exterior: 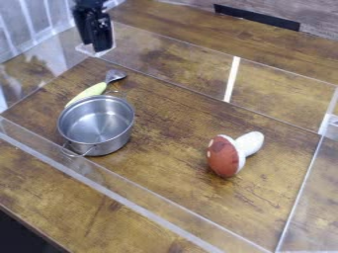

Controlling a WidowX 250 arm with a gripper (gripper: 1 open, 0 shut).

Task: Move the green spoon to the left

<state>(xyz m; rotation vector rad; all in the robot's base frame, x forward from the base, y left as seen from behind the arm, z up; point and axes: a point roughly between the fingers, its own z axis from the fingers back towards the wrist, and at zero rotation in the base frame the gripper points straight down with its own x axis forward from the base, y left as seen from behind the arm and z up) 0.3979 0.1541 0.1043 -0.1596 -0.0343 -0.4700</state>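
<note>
in the camera view i am holding my gripper (pixel 93 43) above the table's far left corner with its fingers spread and nothing between them, while the green spoon (pixel 90 91) is lying flat beside the steel pot (pixel 95 125), touching its far rim. judging from this, i am treating the spoon as placed, so lifting straight up clear of it seems best.

You see the black claw (pixel 93 40), jaws apart and empty, above the wooden counter (pixel 172 119). The slim yellow-green plastic spoon (pixel 90 91) lies just beside the round steel pot (pixel 95 125); the red-brown and white mushroom toy (pixel 231 152) sits well apart.
</note>
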